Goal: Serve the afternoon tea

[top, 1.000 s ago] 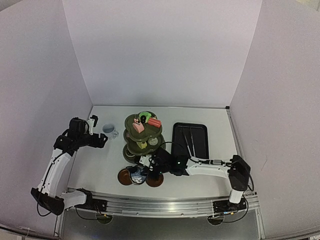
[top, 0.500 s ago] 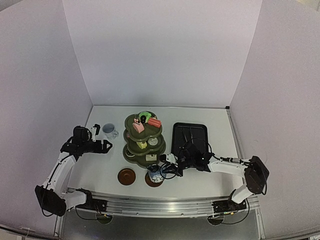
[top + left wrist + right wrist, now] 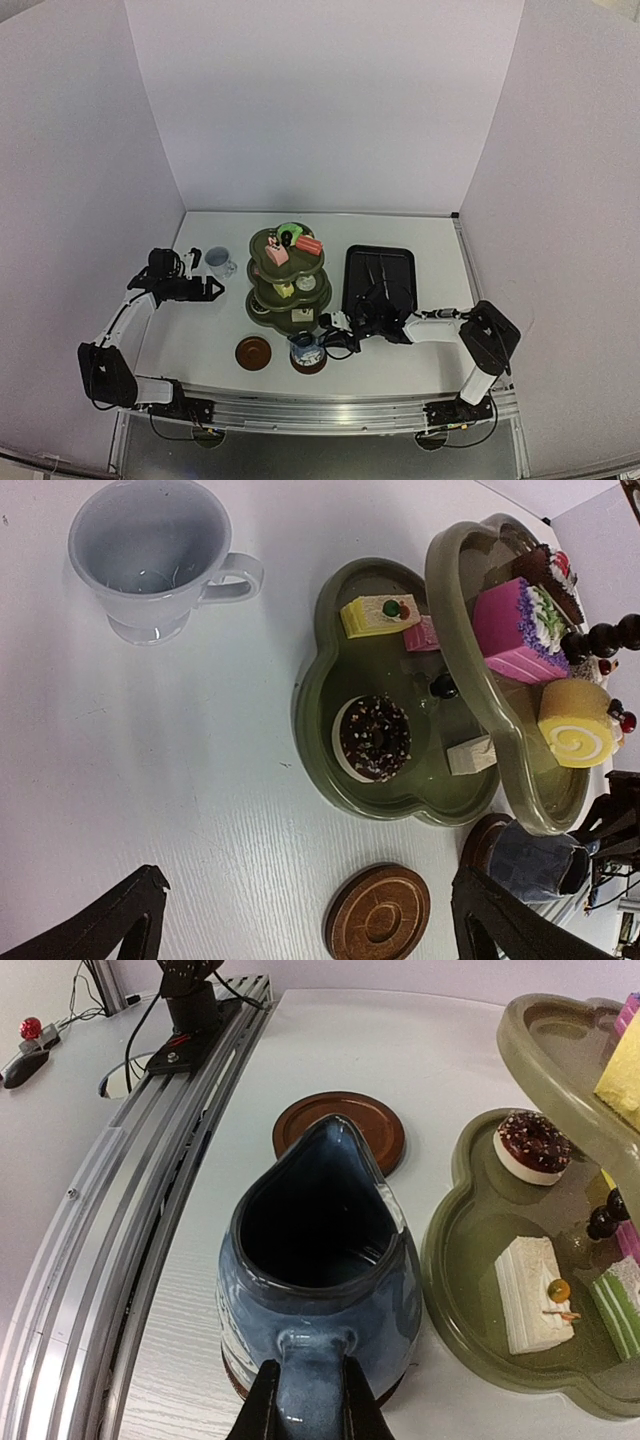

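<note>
One pale cup point(image 3: 150, 555) far left on the bench point(image 3: 190, 330), upright and empty, near the left jaws, spread wide with nothing between them. Next, olive stand point(image 3: 288, 280): chocolate doughnut point(image 3: 371, 737), yellow slice point(image 3: 378, 615) and white slice point(image 3: 530, 1290) on the bottom tier; pink cake point(image 3: 515, 630) and yellow roll point(image 3: 575, 735) on the tier above. In front, bare coaster point(image 3: 377, 917). Just right of it, dark blue jug point(image 3: 320, 1260), empty, on the second coaster point(image 3: 312, 366), right jaws pinched on its handle. Farther right, black tray point(image 3: 400, 262) holding metal tongs point(image 3: 376, 270).
</note>
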### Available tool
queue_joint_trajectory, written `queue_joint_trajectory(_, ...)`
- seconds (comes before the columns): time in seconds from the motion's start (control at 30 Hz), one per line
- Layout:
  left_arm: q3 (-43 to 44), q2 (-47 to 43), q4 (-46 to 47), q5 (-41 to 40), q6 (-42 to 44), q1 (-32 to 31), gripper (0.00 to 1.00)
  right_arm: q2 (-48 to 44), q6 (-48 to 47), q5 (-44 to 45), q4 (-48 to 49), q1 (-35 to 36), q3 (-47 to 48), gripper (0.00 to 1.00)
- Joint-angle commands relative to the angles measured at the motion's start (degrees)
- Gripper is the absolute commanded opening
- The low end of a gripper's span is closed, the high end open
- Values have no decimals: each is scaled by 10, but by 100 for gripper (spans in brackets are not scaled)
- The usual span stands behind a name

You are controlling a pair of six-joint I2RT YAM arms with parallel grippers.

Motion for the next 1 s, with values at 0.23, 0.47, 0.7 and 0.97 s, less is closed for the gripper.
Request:
queue_joint_trajectory(0.23,18,6,15,7,18,13,100,21,-49,-46,83,-3,-13,0)
queue_joint_trajectory(0.47,15,2,19,12,14,17,100,49,-64,-35,85,-5,-8,0)
queue_joint_trajectory(0.7,17,2,23,15,10,22,100,54,-73,-30,91,-14,-14,0)
queue_joint_trajectory(0.97,22,9,25,21,9,24,100,53,-73,3,164,-14,-25,0)
